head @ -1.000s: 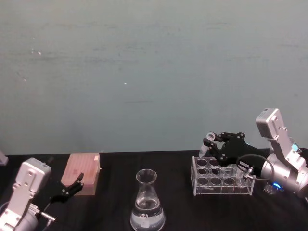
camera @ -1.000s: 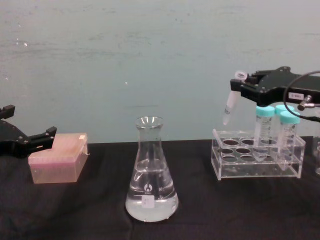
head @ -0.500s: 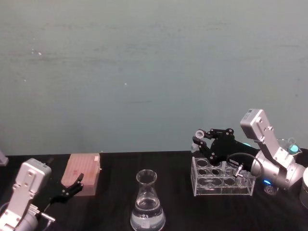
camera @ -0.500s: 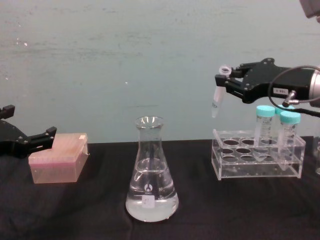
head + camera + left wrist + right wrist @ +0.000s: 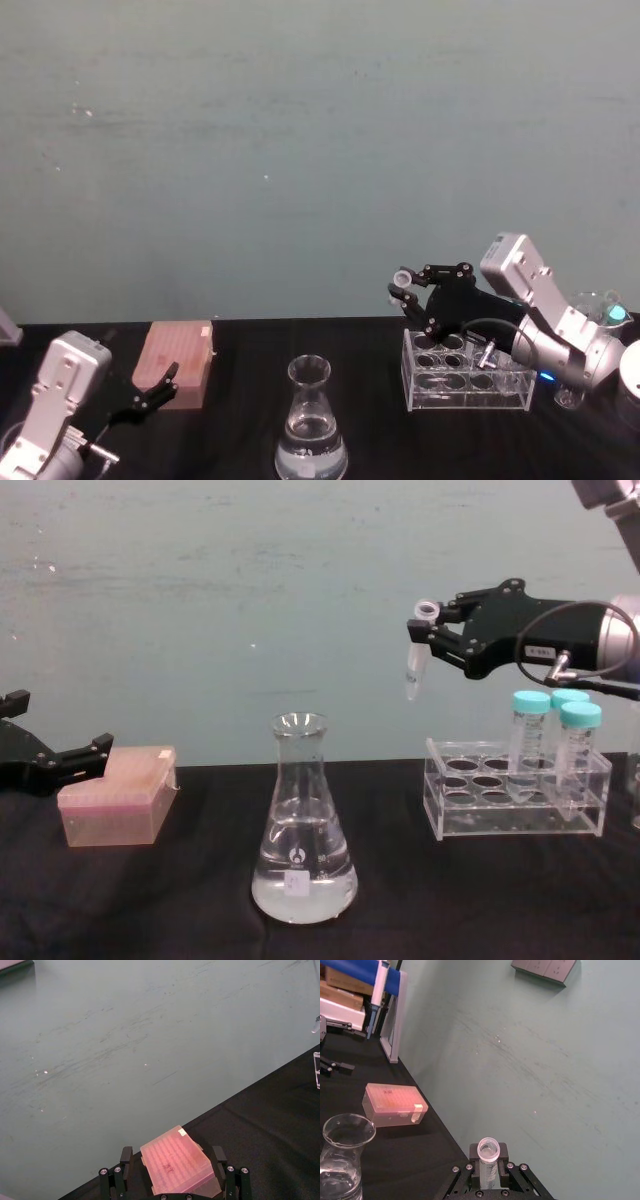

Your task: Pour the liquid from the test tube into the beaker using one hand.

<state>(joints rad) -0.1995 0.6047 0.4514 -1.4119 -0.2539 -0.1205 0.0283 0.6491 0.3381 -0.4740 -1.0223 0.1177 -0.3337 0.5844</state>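
My right jaws (image 5: 432, 635) are clamped on the test tube (image 5: 414, 665) just under its whitish rim. That leaves the open mouth standing clear above the fingers and the thin body hanging free below them. I hold it close to upright, with only a slight lean, so that nothing should spill on the way across. High up near the rim seems the right place to grip, since the lip will need room to tip over glass without my fingers in the way. I cannot make out the liquid inside the tube.

The tube hangs in the air above the bench (image 5: 150, 900), off the near-left end of the clear rack (image 5: 515, 805). In that rack the larger teal-capped tubes (image 5: 531, 740) stand upright. The tube sits higher than the flared lip of the beaker (image 5: 302, 830) and is apart from it, on my right side of it. The beaker stands on its wide base near the middle of the bench with clear fluid already in the bottom. Its narrow neck makes a small target, so by my judgement I need to bring the rim right over it before tilting.

My left jaws (image 5: 160, 380) rest low at the left with the fingers spread, close by the pink box (image 5: 115, 795) and gripping nothing.
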